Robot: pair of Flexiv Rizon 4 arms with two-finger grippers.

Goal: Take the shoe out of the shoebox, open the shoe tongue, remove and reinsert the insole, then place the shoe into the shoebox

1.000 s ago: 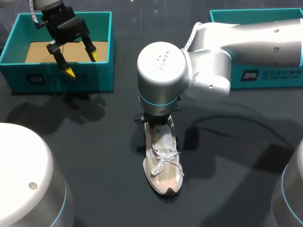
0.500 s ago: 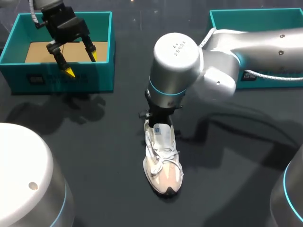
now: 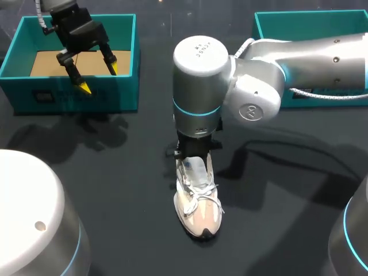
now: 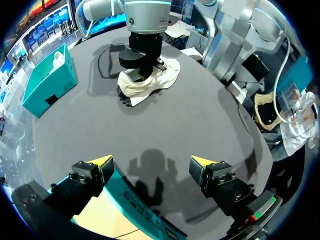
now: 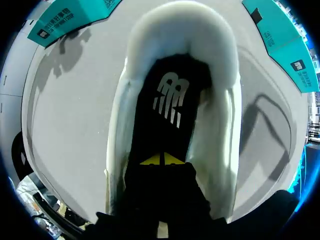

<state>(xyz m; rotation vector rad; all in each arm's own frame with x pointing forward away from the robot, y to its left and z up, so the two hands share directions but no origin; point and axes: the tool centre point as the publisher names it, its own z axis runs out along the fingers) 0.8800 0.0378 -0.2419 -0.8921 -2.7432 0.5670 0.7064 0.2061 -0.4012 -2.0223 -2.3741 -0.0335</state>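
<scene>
We have the shoe [image 3: 198, 208] on the table [image 3: 115, 172], toe toward us; right fingers [image 5: 152, 161] pinched together inside its heel, on the insole [image 5: 170, 95]. Left fingers [image 4: 100, 162] wide over the shoebox [image 3: 75, 95], well apart.

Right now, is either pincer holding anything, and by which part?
Left pincer: nothing, open over the teal shoebox. Right pincer: tips together on the black insole inside the white shoe; any grip cannot be told.
</scene>
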